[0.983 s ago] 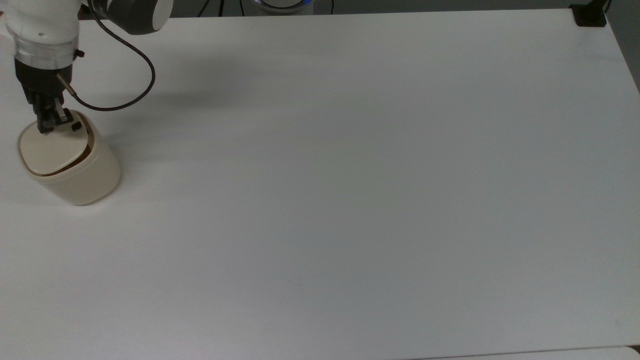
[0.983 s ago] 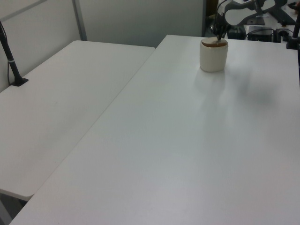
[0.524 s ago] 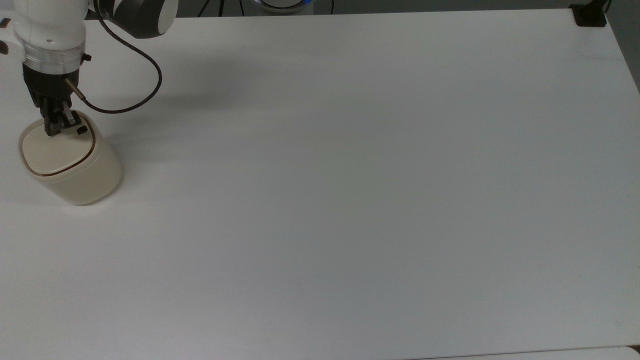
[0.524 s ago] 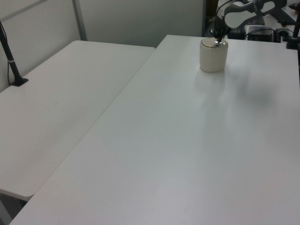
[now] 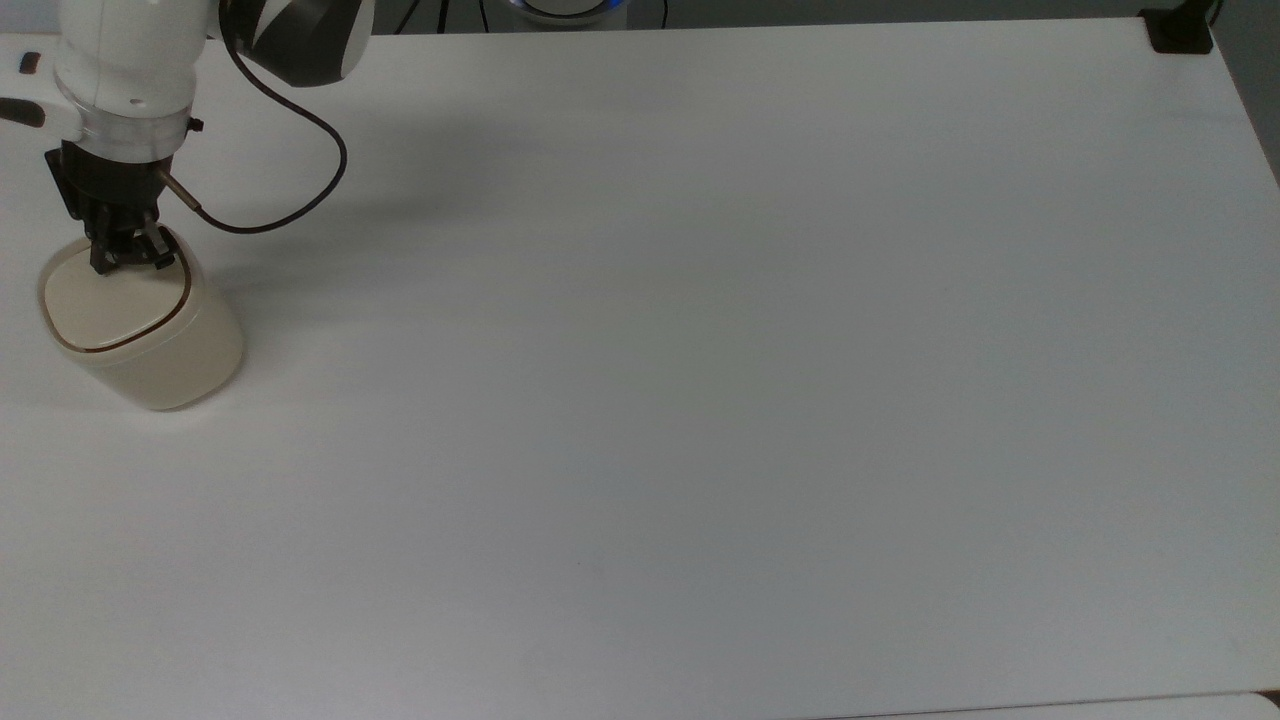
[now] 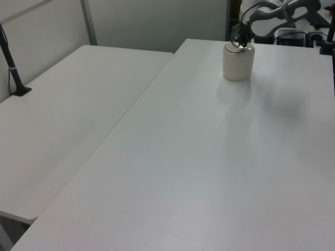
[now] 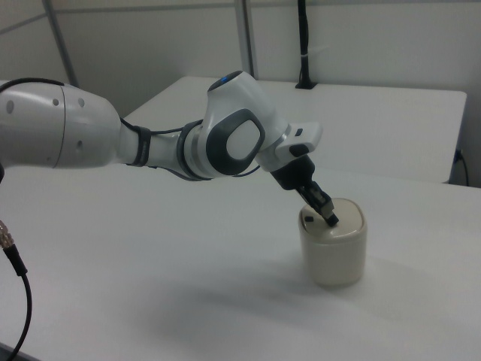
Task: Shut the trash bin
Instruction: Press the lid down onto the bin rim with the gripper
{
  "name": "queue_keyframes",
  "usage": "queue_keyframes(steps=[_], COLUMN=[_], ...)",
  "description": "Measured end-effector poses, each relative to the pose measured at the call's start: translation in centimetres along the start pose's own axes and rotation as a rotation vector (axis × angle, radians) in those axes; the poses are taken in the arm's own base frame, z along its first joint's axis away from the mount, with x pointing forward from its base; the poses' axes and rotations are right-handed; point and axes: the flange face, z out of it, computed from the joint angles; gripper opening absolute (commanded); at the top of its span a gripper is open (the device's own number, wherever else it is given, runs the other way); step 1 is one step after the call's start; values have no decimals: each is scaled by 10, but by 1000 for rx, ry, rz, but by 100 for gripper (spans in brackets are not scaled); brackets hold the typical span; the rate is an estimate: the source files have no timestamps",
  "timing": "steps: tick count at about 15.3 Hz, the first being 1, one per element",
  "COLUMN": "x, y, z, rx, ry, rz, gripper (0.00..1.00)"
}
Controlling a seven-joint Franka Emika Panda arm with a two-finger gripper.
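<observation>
Bin: the trash bin [image 5: 150, 330] stands near the top view's left bench [image 5: 700, 400] edge.
Lid: the lid [image 5: 105, 305] lies flat, only a thin dark seam showing.
Gripper: the gripper [image 5: 125, 255] sits at the lid's far edge, fingers seemingly clenched, grasping nothing.
Progress: closing looks done; retreat remains.

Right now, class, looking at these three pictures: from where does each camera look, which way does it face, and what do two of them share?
Top view: high above the white table, looking down; the trash bin sits at the top view's left with the gripper on its lid.
Left view: low, near the table's end, looking along it to the far bin and gripper.
Right view: beside the table, close, facing the arm, gripper and bin.
All three share the bin with the gripper on top.
</observation>
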Motion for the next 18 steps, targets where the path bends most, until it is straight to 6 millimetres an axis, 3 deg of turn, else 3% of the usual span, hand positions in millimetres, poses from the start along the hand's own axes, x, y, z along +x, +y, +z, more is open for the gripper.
queue_keyframes(steps=[7,18], x=[2,-13], y=[-4,-40], z=[-5,-2], rx=[5,-134], ry=[9,51], rz=[-25,-353], gripper=[0,0])
